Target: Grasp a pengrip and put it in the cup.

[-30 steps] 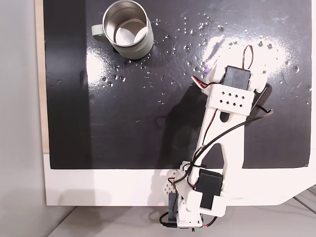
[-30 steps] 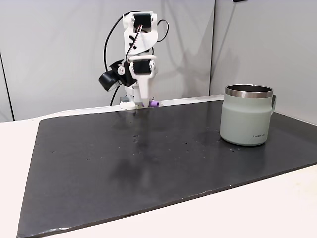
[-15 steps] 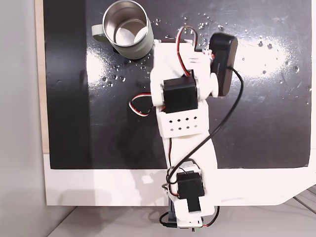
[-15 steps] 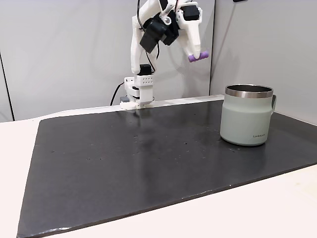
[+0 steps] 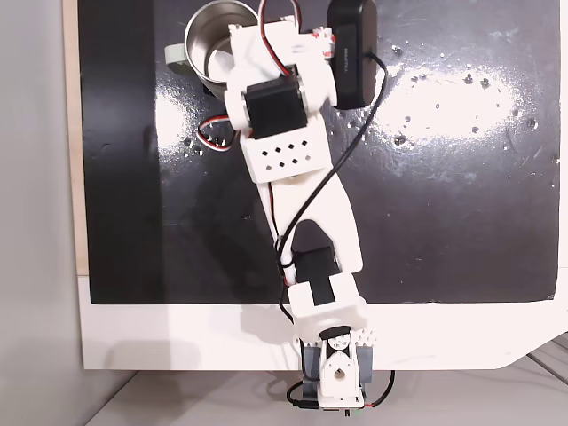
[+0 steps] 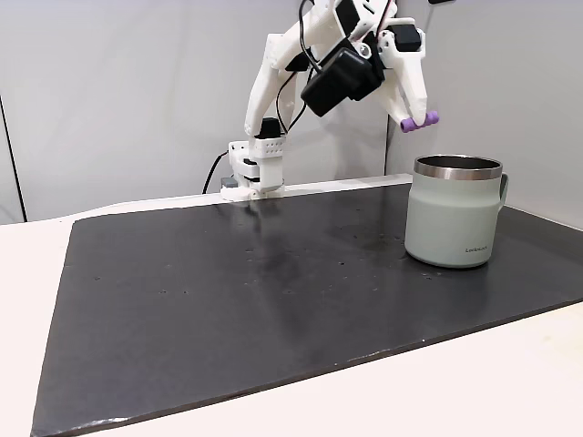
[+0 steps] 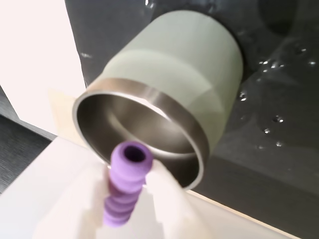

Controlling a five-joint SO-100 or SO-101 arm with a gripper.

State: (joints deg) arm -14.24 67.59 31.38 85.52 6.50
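Observation:
In a fixed view from the side, my gripper (image 6: 415,116) hangs high above the mat, shut on the purple ribbed pengrip (image 6: 420,122). The pengrip sits just above the left part of the rim of the pale grey-green cup (image 6: 453,214). The wrist view looks down the pengrip (image 7: 125,185), which is pinched between my two white fingers (image 7: 168,201), with the cup's (image 7: 172,84) steel mouth right behind it. In a fixed view from above, my arm (image 5: 275,115) covers the right side of the cup (image 5: 206,49).
The cup stands on a black mat (image 6: 228,300) spotted with shiny specks, which lies on a white table. My arm's base (image 6: 255,168) is at the mat's far edge, in front of a grey wall. The cup's handle (image 5: 175,56) points left in the view from above.
My arm has lifted the pengrip off the mat well out from the base. It has swung the pengrip across and upward to the cup, and my gripper now hangs over the rim.

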